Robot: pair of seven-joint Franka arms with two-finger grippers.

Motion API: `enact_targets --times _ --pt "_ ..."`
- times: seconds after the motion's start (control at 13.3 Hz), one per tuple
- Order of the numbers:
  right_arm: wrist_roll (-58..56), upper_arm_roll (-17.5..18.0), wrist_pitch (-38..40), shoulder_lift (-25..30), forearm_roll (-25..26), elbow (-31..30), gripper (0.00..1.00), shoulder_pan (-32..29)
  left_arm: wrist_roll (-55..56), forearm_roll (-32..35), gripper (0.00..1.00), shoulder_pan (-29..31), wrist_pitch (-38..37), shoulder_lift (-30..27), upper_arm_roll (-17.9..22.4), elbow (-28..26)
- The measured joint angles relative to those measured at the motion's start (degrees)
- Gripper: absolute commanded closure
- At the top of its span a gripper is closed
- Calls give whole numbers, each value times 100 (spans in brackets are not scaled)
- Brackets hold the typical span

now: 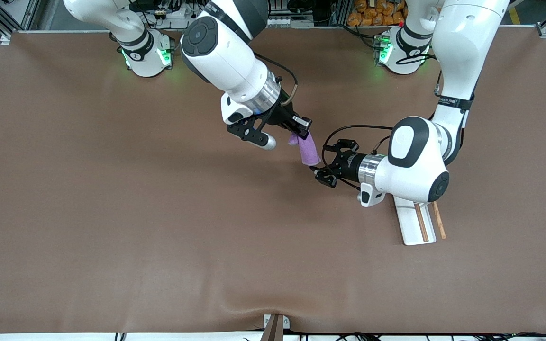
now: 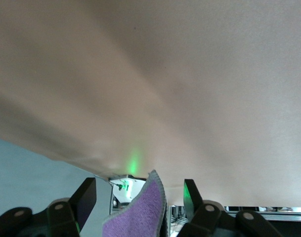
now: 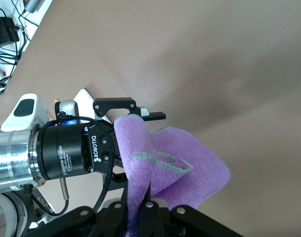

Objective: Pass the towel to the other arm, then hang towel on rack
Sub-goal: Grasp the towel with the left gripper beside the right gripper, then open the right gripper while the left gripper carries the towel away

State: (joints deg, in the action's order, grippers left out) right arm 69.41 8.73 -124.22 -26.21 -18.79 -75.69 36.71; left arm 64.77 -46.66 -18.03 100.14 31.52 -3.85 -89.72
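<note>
The purple towel (image 1: 308, 150) hangs in the air over the middle of the table, pinched at its top by my right gripper (image 1: 300, 132), which is shut on it. In the right wrist view the towel (image 3: 190, 163) folds out from the shut right gripper (image 3: 138, 191). My left gripper (image 1: 321, 163) is open, level with the towel's lower end. In the left wrist view the towel (image 2: 140, 217) lies between the left gripper's spread fingers (image 2: 85, 200), and no touch shows. The rack (image 1: 410, 222), a white base with two brown rods (image 1: 422, 222), lies on the table and is partly hidden under the left arm.
The left gripper's black body (image 3: 71, 153) shows close beside the towel in the right wrist view. Both arm bases (image 1: 147, 57) stand along the table edge farthest from the front camera, with cables there. A small bracket (image 1: 275, 326) sits at the edge nearest the front camera.
</note>
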Motion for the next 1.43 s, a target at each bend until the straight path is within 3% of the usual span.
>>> enact_targets --times 0.15,0.23,0.38,0.83,1.35,1.43 --pt "0 0 0 0 0 0 100 0 211 -150 31 -4 0 34 -3 -5" --pt "0 0 0 0 0 0 100 0 286 -171 61 -8 -2 63 -5 -16" --pt "0 2 0 0 0 0 100 0 394 -181 99 -18 -2 158 -13 -29" --pt "1 3 0 0 0 0 100 0 1184 -205 100 39 -2 198 -15 208" --pt "1 3 0 0 0 0 100 0 1180 -160 100 211 1 176 37 312" --pt "1 0 0 0 0 0 60 0 1082 -27 100 327 -4 154 41 347"
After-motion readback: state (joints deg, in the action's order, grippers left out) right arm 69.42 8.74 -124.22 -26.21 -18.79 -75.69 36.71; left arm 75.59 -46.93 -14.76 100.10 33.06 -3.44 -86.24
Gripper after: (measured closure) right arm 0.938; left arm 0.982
